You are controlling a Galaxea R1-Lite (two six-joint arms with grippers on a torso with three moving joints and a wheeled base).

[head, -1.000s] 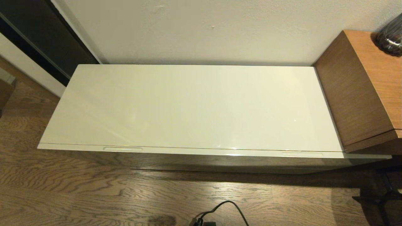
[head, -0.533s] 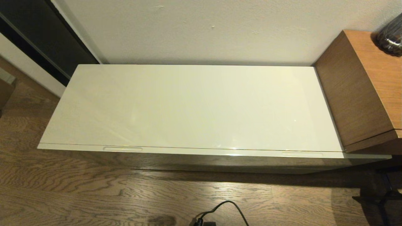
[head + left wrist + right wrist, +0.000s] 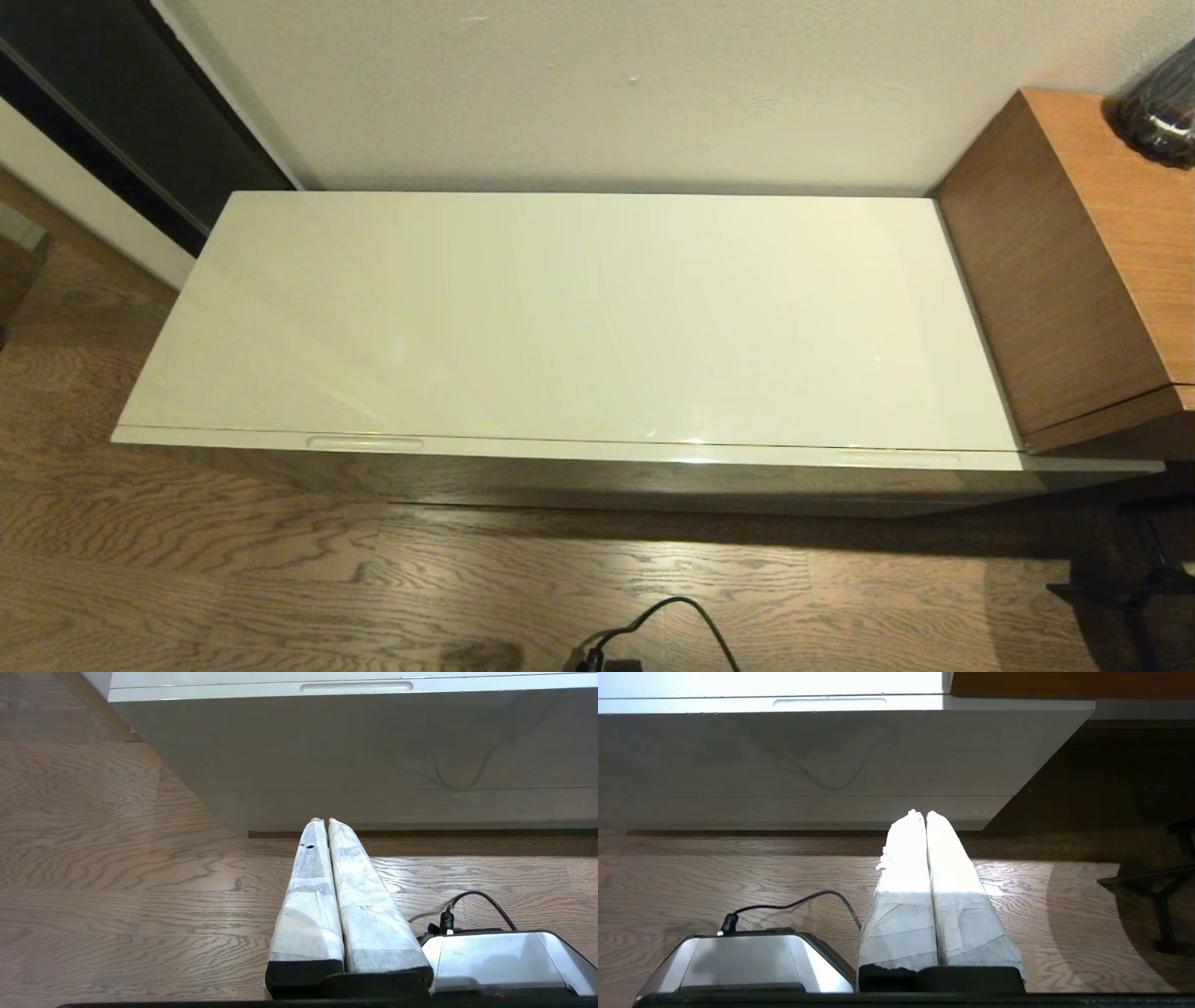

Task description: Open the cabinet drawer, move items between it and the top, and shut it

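Note:
The glossy cream top [image 3: 579, 317] is bare; the tape roll, slipper and packet are hidden or out of view. The cabinet drawer [image 3: 597, 451] is closed, its front edge running under the top with one handle slot on the left [image 3: 364, 442] and one on the right [image 3: 898, 457]. Neither gripper shows in the head view. In the left wrist view my left gripper [image 3: 323, 821] is shut and empty, well above the floor, below the left slot [image 3: 356, 687]. My right gripper [image 3: 920, 813] is shut and empty too, below the right slot [image 3: 830, 701].
A taller brown wooden unit [image 3: 1074, 261] stands against the cabinet's right end, with a dark glass vase [image 3: 1160, 105] on it. A black cable [image 3: 653, 625] lies on the wood floor in front. A dark stand [image 3: 1134, 583] sits at the lower right.

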